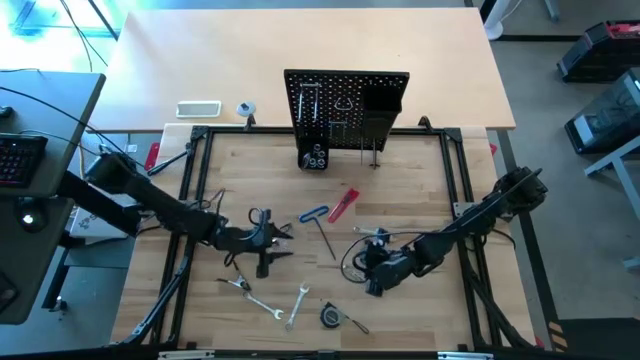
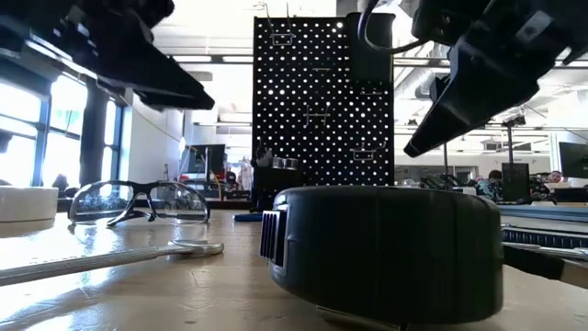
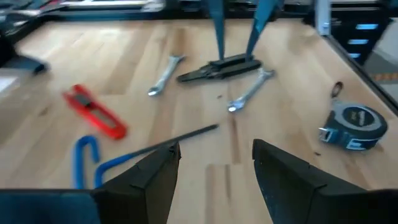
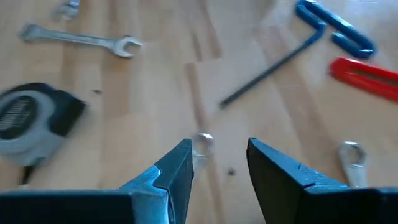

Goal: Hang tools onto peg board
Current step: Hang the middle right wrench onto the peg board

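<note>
Looking down: you see both arms low over the wooden surface [image 1: 420,180].
Left hand [image 3: 214,165]: your left hand is open and holds nothing; it hangs above the blue-handled hex key [image 3: 134,152].
Right hand [image 4: 219,163]: your right hand is open too, with nothing in it, near the tape measure [image 4: 34,121].
Tools: the red-handled tool [image 1: 343,204], pliers [image 3: 219,67], wrenches [image 3: 250,92] and glasses [image 2: 138,202] all lie on the surface.
Peg board [image 1: 345,105]: it stands upright at the back, well apart from both hands.
</note>
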`<state>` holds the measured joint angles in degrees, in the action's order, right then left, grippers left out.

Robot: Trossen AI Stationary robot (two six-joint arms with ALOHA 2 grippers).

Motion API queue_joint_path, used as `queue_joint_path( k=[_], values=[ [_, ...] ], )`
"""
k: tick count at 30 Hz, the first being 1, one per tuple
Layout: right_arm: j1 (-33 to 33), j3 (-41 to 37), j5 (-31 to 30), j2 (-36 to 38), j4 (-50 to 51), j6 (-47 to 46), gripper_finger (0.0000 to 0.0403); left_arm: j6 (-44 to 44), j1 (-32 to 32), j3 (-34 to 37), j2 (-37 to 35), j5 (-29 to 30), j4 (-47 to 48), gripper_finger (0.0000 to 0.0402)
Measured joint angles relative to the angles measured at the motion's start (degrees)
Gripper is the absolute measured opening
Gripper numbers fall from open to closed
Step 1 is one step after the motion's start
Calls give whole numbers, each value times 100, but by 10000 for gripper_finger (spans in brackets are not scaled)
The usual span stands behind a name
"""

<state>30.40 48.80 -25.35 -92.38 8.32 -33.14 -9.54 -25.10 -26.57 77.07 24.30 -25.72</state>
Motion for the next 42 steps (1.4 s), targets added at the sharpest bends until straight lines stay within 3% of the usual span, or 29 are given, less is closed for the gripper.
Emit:
queue_joint_path(
  k=[5,14,22,30,38,42],
  values=[
    [77,2,436,-22,-51,-372,140,409,205,-285,1104,-685,-862,195],
    [601,15,396,-398,-42,-923,89,1408,677,-1606,2753,-1247,-840,195],
    [784,20,304,-816,90,-1199,85,2061,1101,-2761,3635,-2135,-248,193],
    [796,36,172,-1056,272,-1287,85,2365,1361,-3450,4040,-2700,303,163],
    [548,48,179,-1261,107,-678,75,2674,1482,-3477,3949,-2878,1268,148],
    [338,42,-94,-1286,-35,-387,62,2712,1480,-3477,3883,-3026,1568,147]
  ],
)
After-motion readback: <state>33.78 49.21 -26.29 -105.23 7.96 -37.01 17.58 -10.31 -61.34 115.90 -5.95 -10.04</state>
